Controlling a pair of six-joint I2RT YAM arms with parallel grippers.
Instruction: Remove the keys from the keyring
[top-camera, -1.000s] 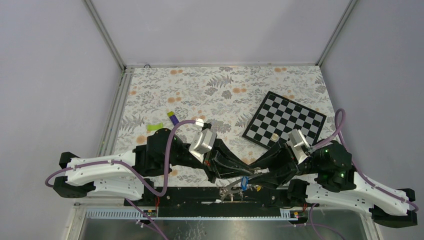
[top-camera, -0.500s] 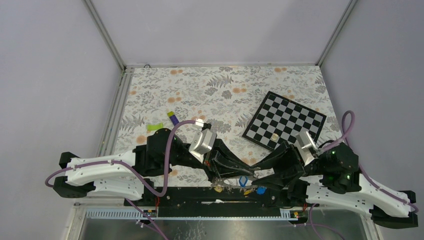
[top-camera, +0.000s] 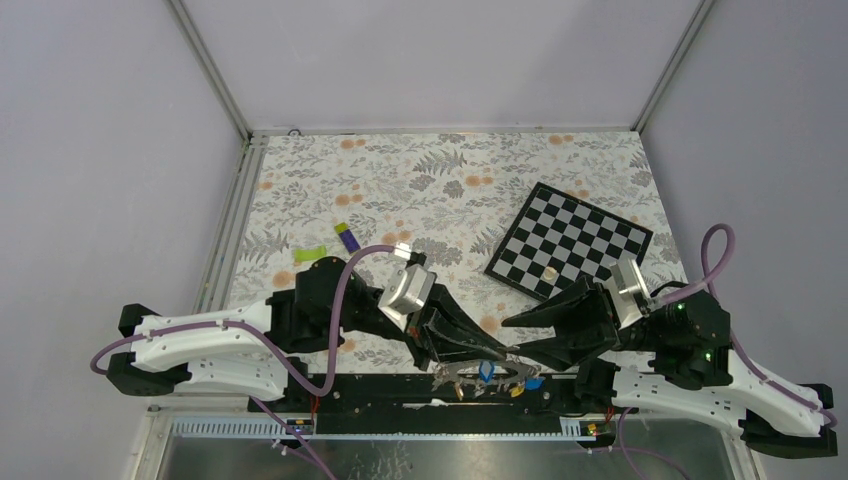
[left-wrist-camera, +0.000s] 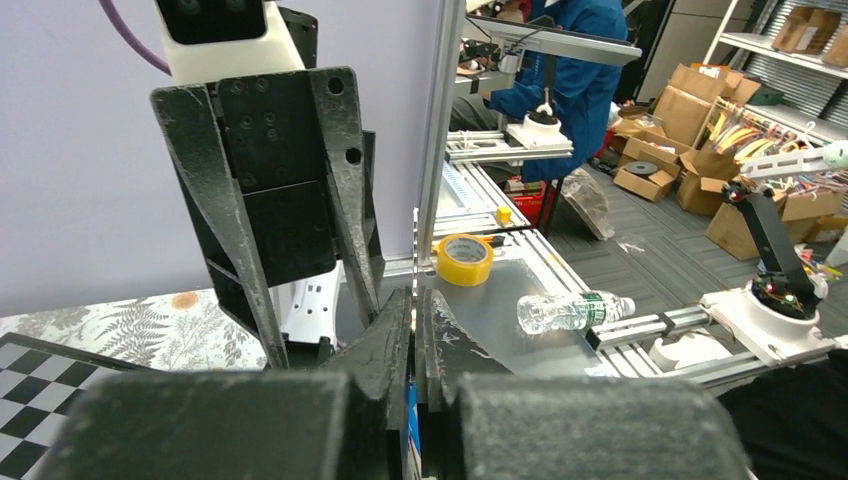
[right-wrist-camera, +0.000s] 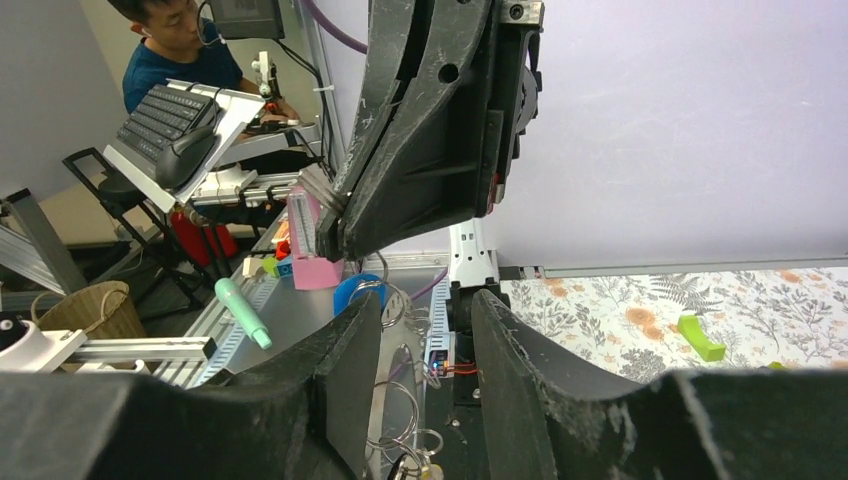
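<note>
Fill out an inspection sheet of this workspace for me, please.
Surface: floral tablecloth, lying flat.
Job's things: keyring held at the near edge; keys with blue and yellow heads hang from it.
Clutter: checkerboard on the right; purple-and-green block and green piece on the left.
Grippers: left gripper shut on the keyring; right gripper beside it, fingers apart, holding nothing.
Cables: purple cables looping over each arm.
Surroundings: grey walls, aluminium frame posts; person in blue beyond the cell.
</note>
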